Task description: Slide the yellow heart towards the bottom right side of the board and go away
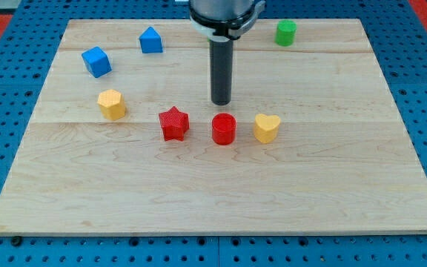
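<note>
The yellow heart (267,127) lies near the middle of the wooden board (310,193), a little to the view's right of centre. My tip (222,101) is on the board above and to the left of the heart, clear of it. The tip stands just above the red cylinder (223,128), which sits close to the heart's left side without visibly touching it.
A red star (173,123) lies left of the red cylinder. A yellow hexagonal block (112,104) is further left. A blue cube (96,61) and a blue house-shaped block (150,40) sit at the top left. A green cylinder (286,33) is at the top right.
</note>
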`<state>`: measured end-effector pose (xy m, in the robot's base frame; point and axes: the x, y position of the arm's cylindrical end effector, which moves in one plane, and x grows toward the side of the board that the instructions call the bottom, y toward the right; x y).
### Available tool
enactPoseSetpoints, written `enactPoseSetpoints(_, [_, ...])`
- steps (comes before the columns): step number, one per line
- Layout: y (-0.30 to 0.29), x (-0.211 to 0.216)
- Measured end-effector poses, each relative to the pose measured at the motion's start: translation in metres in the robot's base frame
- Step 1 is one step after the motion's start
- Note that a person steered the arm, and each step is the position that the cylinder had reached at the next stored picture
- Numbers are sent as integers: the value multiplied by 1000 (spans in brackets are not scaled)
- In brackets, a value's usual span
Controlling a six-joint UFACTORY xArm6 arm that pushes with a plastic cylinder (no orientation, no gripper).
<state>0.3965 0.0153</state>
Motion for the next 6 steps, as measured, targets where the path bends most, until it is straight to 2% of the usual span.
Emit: enactPoseSetpoints(6, [133, 117])
